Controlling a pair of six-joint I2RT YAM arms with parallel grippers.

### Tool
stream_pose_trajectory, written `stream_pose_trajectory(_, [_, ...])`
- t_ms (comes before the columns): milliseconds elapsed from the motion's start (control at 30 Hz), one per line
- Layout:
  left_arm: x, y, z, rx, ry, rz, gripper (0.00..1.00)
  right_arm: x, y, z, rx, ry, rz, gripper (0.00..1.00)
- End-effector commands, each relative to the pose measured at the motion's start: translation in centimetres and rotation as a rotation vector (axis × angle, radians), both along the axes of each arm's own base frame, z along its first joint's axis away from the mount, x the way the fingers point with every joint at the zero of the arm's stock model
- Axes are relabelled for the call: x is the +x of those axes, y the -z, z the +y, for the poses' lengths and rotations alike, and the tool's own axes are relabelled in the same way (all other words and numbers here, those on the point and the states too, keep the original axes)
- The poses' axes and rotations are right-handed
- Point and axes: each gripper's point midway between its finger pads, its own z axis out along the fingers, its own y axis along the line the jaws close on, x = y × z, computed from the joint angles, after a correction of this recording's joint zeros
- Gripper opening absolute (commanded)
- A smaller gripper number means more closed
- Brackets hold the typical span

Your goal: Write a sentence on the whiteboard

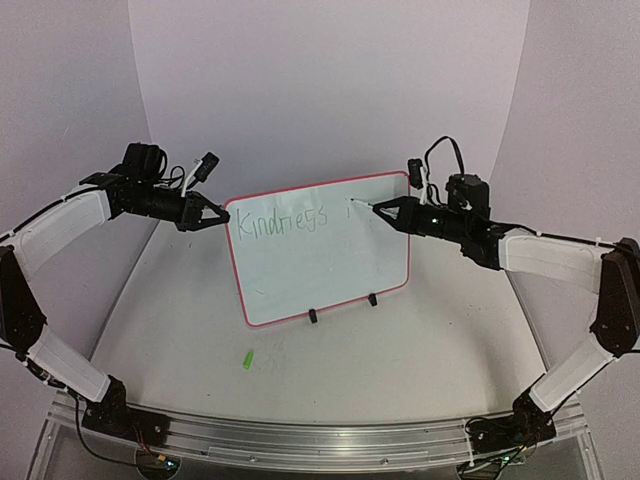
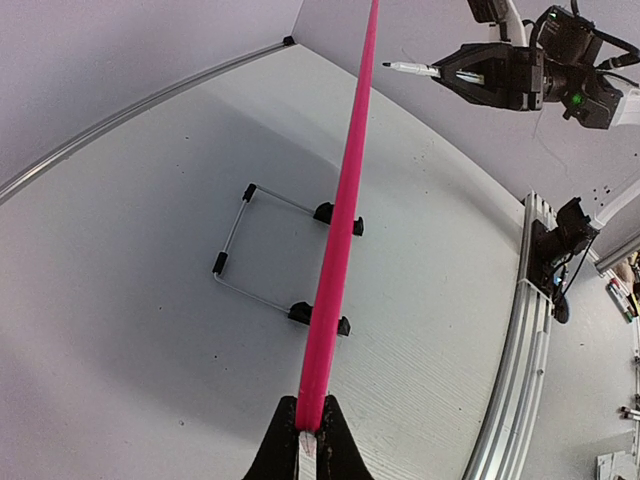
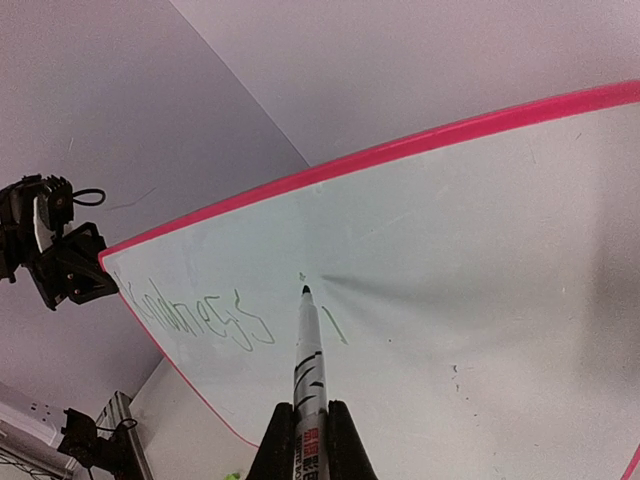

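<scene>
Our right gripper (image 3: pixel 308 420) is squeezing shut on the marker (image 3: pixel 311 365). Its tip is hovering right at the whiteboard (image 1: pixel 330 270), just right of the green sentence (image 1: pixel 277 225), which is reading "Kindness" plus one short stroke. Whether it's touching, we can't tell. Our left gripper (image 2: pixel 308 425) is pinching tight on the board's pink left rim. The board is leaning upright on its wire stand (image 2: pixel 235 255) on the table (image 1: pixel 430 350). A green piece (image 1: pixel 247 358) is lying in front, well apart. Pale lilac walls (image 1: pixel 330 90) are curving around behind.

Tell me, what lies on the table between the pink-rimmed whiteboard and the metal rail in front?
One small bright-green piece, possibly a marker cap, lies before the pink-rimmed whiteboard; the top view shows it.
</scene>
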Motion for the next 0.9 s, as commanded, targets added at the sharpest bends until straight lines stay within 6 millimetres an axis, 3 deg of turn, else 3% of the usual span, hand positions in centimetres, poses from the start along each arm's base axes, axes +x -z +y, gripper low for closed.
stream_pose_trajectory(0, [-0.4,-1.5,-0.3,-0.02,0.023,-0.058,0.0,-0.1,-1.0,-0.7,0.009,0.027,-0.039,0.0])
stream_pose_trajectory(633, [-0.5,-1.5,-0.3,-0.018,0.024,-0.058,0.0,1.5,-0.6,0.1,0.002,0.025,-0.032,0.0])
stream_pose_trajectory(867, [-0.5,-1.5,-0.3,-0.018,0.024,-0.058,0.0,1.6,-0.6,-0.8,-0.007,0.081,-0.038,0.0])
